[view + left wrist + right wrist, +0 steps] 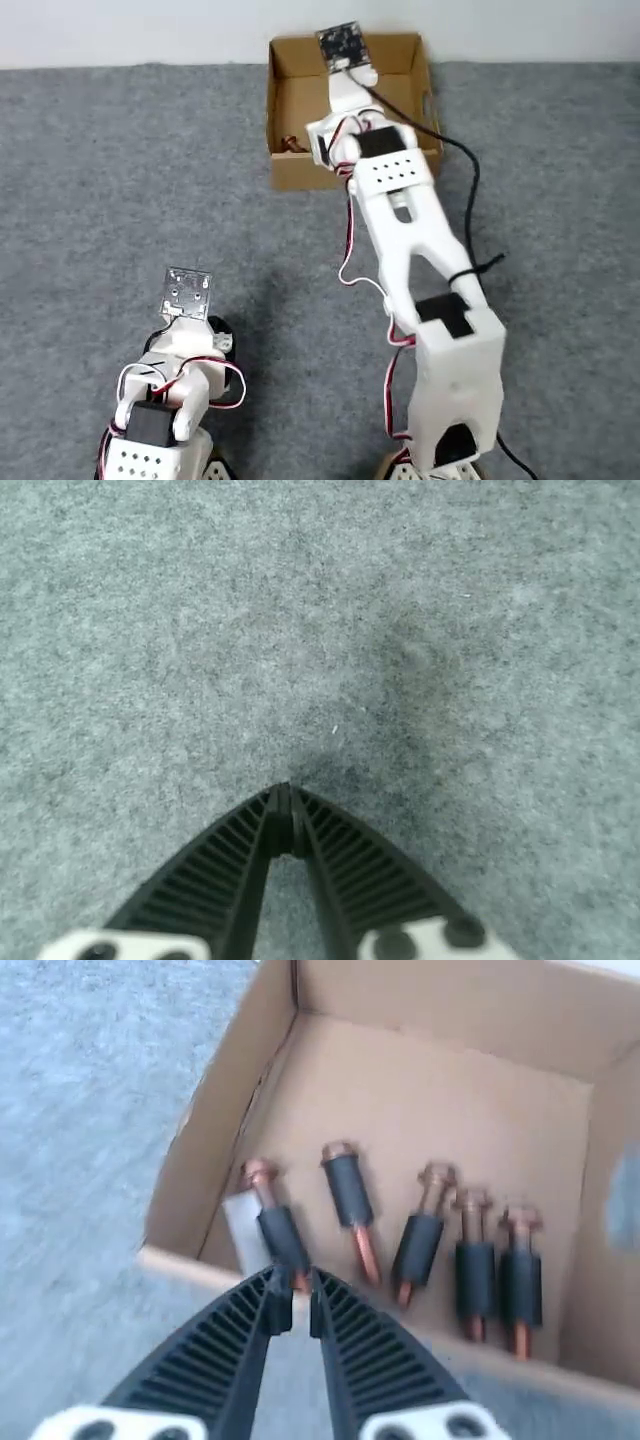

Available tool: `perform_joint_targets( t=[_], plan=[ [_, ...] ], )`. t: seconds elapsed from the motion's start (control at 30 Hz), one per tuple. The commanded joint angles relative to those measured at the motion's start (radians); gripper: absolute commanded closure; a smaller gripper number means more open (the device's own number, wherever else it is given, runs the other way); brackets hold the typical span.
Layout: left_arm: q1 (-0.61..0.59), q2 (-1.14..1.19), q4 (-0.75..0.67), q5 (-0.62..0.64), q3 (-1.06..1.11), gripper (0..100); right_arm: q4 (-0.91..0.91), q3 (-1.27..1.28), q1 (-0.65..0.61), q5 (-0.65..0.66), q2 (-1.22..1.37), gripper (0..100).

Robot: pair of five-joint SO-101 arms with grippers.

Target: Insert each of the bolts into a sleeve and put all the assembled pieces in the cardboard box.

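White arms, black servos, red-white cables, black ribbed end effector

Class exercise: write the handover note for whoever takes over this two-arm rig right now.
Left gripper: shut, empty, over the carpet.
Right gripper: slightly open, empty, above the box at its near wall.
Things: five bolts, each in a sleeve, lie side by side on the box floor.
Done: these five are assembled and boxed.
Left: probably only parking the right arm.

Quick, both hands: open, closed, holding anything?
Left hand: closed, empty, over the carpet.
Right hand: slightly open, empty, over the cardboard box.
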Motion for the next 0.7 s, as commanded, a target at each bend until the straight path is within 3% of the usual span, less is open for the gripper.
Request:
perform_joint_targets(
  t=[0.0,0.27,0.67],
  plan=[
    [-0.002,-0.009,0.003,-0.008,-0.007,99,0.139,-0.028,-0.007,-0.026,-0.137,99.1],
    [-0.002,-0.009,0.003,-0.008,-0.007,99,0.420,-0.025,0.059,-0.123,-0.297,99.1],
    [-0.002,-0.009,0.003,-0.008,-0.007,99,0.843,-0.023,0.191,-0.129,-0.562,99.1]
  ],
)
